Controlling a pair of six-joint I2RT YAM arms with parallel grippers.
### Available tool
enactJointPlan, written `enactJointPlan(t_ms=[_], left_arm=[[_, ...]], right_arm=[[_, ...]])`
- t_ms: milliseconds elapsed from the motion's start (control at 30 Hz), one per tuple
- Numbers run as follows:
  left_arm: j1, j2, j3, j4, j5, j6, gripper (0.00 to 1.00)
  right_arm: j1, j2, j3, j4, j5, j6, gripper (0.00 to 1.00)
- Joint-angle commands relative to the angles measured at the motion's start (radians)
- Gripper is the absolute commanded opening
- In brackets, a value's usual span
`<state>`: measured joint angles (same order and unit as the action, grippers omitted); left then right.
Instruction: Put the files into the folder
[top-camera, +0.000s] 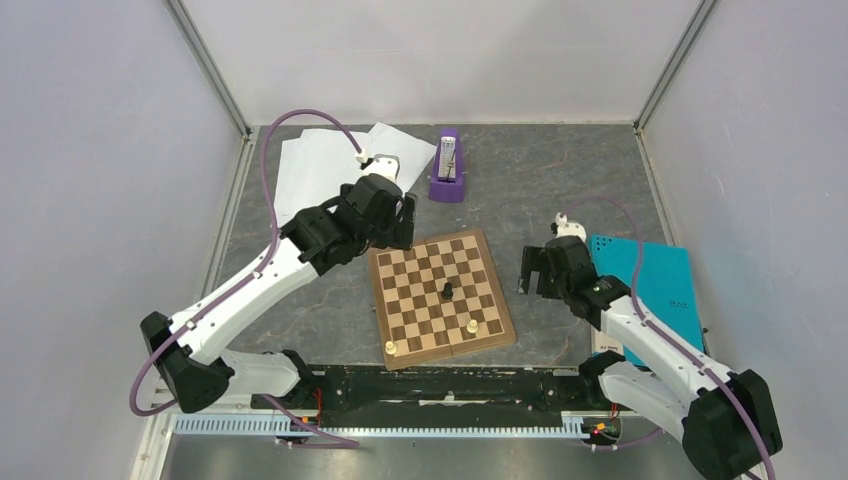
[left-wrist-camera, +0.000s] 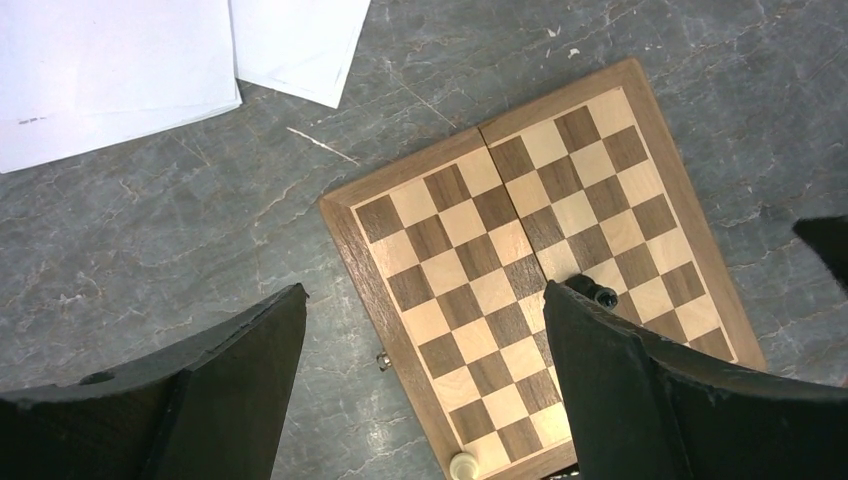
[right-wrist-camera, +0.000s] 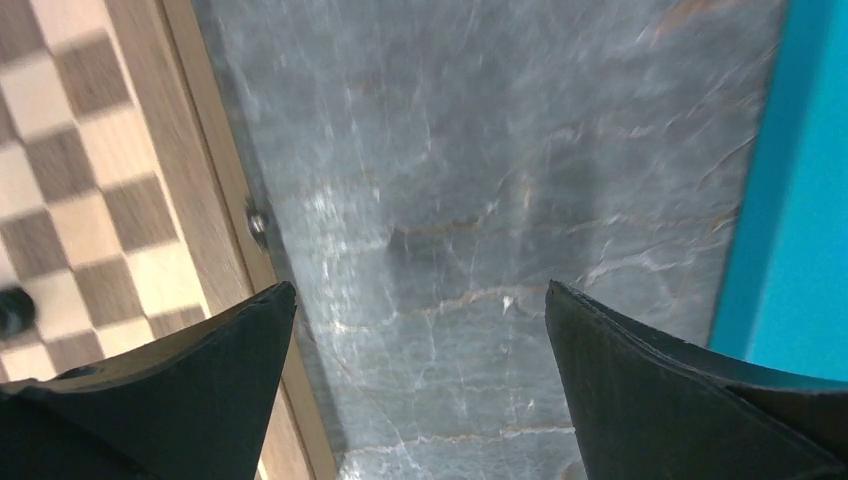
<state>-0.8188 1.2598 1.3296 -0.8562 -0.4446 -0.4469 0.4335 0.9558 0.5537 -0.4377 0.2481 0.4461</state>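
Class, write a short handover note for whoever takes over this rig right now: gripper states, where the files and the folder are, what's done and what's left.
Left gripper: jaws open, empty, above the far left part of the chessboard.
Right gripper: jaws open, empty, over the table between the chessboard and the folder.
Files: loose white sheets at the table's far left, not held.
The folder: closed, teal side up, on the right.
Done: nothing yet.
Left: open the folder, carry the sheets across, put them in.
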Motion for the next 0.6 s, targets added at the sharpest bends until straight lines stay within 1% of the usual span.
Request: enactJointPlan(t_ms=[0,67,167,400,567], left_arm=[[0.025,0.027,0.045,0.039,0.048,0.039,0.95],[0.041,0.033,0.046,0.039,0.063,0.042,0.94],[0.069,0.032,0.037,0.039,0.085,0.046,0.94],[0.14,0.033,0.01,0.038,0.155,0.05,0.94],[0.169,0.029,0.002,0.039,0.166,0.06,0.94]], right_arm=[[0.013,-0.023,-0.12,0.094,-0.146,0.027,0.96],[0.054,-0.024,-0.158,0.129,-0.164,0.051,0.94],[0.139,-0.012,-0.171,0.141,-0.122,0.089,0.93],[0.202,-0.007,-0.218,0.181,-0.124,0.156,0.86],[0.278,0.067,-0.204,0.241,-0.131,0.197,0.86]])
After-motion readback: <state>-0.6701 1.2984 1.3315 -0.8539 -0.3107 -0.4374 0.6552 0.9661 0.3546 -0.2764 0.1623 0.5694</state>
